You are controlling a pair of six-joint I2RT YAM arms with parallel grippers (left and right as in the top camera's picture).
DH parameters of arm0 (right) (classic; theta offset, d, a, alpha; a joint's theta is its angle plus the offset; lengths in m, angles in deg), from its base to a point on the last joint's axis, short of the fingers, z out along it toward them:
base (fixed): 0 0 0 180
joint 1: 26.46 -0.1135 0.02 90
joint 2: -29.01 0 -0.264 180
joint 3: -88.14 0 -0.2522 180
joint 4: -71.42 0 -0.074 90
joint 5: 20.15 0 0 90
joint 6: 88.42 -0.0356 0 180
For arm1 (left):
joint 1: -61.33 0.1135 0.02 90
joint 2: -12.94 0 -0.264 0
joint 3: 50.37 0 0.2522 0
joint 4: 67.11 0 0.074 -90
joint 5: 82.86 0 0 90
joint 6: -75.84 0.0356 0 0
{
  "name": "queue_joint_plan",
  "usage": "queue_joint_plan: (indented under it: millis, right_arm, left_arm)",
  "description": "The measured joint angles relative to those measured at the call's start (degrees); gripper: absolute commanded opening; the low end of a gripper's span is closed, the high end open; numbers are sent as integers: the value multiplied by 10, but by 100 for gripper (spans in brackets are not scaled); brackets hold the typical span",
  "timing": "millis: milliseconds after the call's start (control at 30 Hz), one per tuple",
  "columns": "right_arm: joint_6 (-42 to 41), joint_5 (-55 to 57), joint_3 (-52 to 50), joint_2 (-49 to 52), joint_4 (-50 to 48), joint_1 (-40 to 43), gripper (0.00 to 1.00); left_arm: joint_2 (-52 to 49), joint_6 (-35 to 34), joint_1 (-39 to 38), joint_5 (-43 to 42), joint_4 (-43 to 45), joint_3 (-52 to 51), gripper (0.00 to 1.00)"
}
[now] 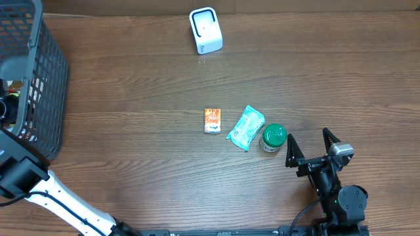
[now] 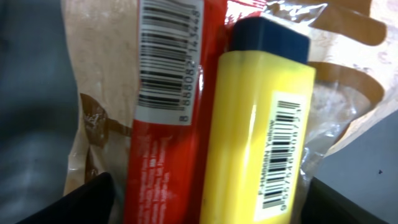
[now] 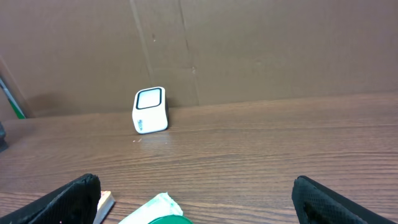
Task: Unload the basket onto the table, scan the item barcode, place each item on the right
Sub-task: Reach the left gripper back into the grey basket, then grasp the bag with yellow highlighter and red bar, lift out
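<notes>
Scan pending. Left gripper [image 2: 211,190] jaws apart astride yellow bottle [image 2: 249,124] in basket [image 1: 46,72], table left edge. Right gripper [image 1: 308,136] released. Remaining: grasp, present to scanner [image 1: 205,29].

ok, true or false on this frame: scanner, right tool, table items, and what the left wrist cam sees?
1. The scanner stands apart from the other items on the table. True.
2. The right tool is shut on the jar. False: it is open and empty, beside the jar.
3. The yellow item in the left wrist view shows a barcode. True.
4. The box is in the basket. False: it lies on the table, next to the packet.
</notes>
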State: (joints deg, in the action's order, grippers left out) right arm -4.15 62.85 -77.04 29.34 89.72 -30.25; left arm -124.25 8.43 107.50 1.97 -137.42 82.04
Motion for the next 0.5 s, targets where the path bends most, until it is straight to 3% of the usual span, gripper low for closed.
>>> queue_joint_plan:
  millis: [67,167,200,500]
  right_arm:
    - [0,0,0,0,0,0,100]
    - [0,0,0,0,0,0,100]
    - [0,0,0,0,0,0,100]
    - [0,0,0,0,0,0,100]
  left_arm:
    - [0,-4,0,0,5,-3,56]
    - [2,-17,0,-2,13,-9,17]
    - [4,-23,0,-3,13,-10,10]
    - [7,-59,0,-74,-52,20,4]
